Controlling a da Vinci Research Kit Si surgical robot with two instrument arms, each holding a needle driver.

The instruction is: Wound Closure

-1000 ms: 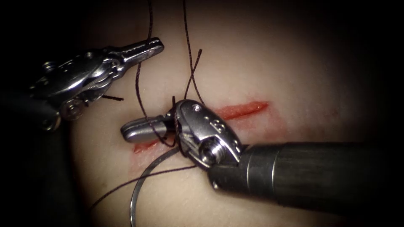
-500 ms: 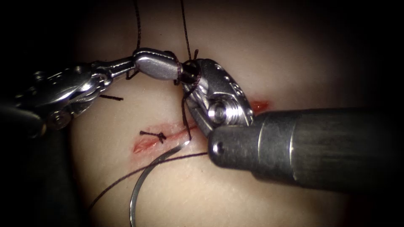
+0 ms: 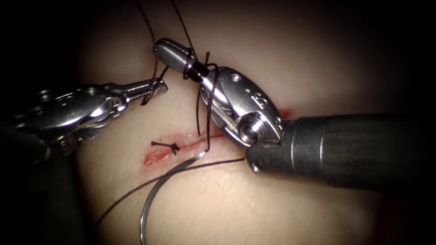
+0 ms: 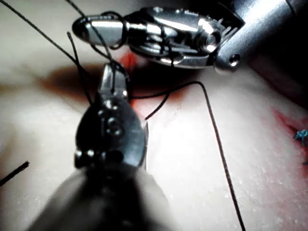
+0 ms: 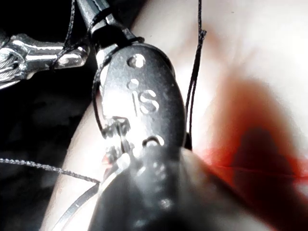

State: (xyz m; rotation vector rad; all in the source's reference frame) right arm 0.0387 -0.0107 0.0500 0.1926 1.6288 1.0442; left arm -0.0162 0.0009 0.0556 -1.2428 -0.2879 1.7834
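Now the left claw (image 3: 152,89) is closed on the thread (image 3: 203,119), which is looped around the closed, empty right claw (image 3: 170,51). Free, the needle (image 3: 156,195) lies on the tissue (image 3: 272,208) below the cut (image 3: 190,143).

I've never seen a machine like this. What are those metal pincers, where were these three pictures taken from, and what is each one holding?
This is a surgical practice robot with two thin arms. One picture looks down from an endoscope; the other two come from cameras near each arm's wrist. The left tool has its fingers shut on the thread. The right tool has thread looped around its closed fingers; whether it grips any I cannot tell. Beneath lies the tissue, pork belly, with a red cut and one knot. The curved needle lies loose on the tissue, held by neither tool.
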